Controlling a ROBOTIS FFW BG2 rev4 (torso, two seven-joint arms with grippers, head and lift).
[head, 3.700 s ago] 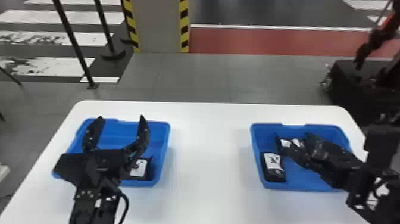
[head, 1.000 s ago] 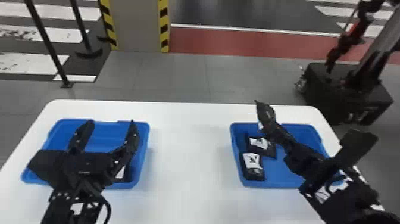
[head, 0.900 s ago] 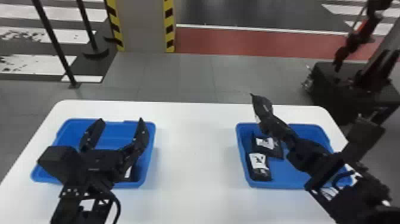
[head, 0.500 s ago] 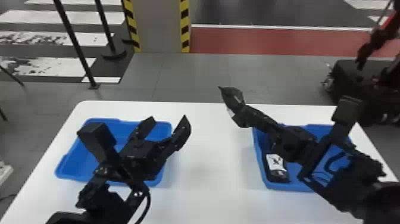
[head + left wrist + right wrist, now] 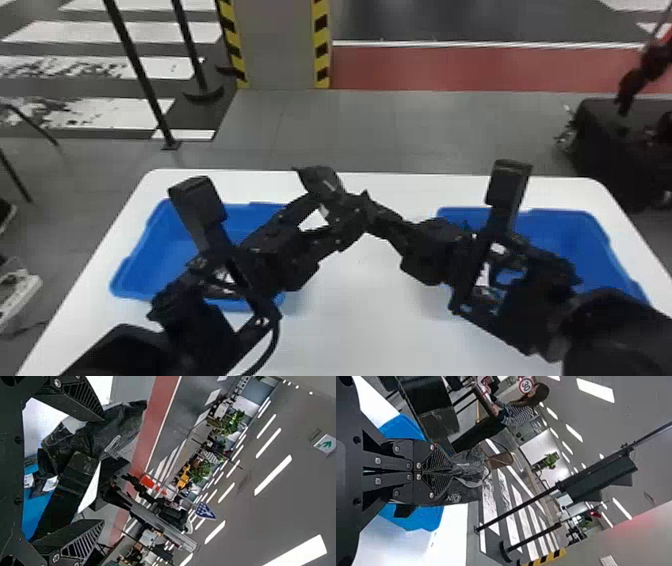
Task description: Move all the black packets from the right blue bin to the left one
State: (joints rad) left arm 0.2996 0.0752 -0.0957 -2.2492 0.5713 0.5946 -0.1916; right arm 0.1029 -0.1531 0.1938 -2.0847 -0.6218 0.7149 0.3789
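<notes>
My right gripper (image 5: pixel 369 212), right of left bin (image 5: pixel 150 255), has fingers closed on black packet (image 5: pixel 320 182); packet held up near that bin's far right corner. My left gripper (image 5: pixel 341 210), near same bin's right side, has fingers wide apart, packet close by

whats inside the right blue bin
In the right blue bin, at least one black packet with white patches shows in the left wrist view. The right arm covers much of the inside, so the count can't be told.
</notes>
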